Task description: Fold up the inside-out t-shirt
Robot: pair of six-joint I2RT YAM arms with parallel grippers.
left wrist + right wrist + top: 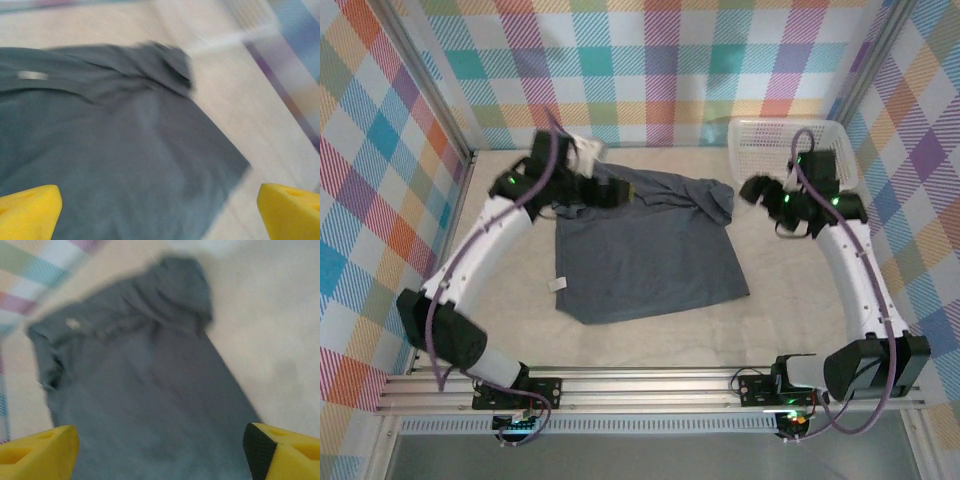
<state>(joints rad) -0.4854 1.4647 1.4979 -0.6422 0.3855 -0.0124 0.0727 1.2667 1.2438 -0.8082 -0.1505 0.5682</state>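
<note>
The inside-out t-shirt lies spread on the table, dark slate-grey, its far edge bunched into folds and its near part flat. A small pale tag sticks out at its left edge. My left gripper hovers over the shirt's far left corner and is open. In the left wrist view its yellow fingertips stand wide apart over the t-shirt with nothing between them. My right gripper is just right of the bunched far right corner, open. Its fingertips stand wide apart above the t-shirt.
A white mesh basket stands at the back right corner, behind my right arm. Checked walls close in the table on three sides. Bare beige tabletop runs to the right of the shirt and in front of it.
</note>
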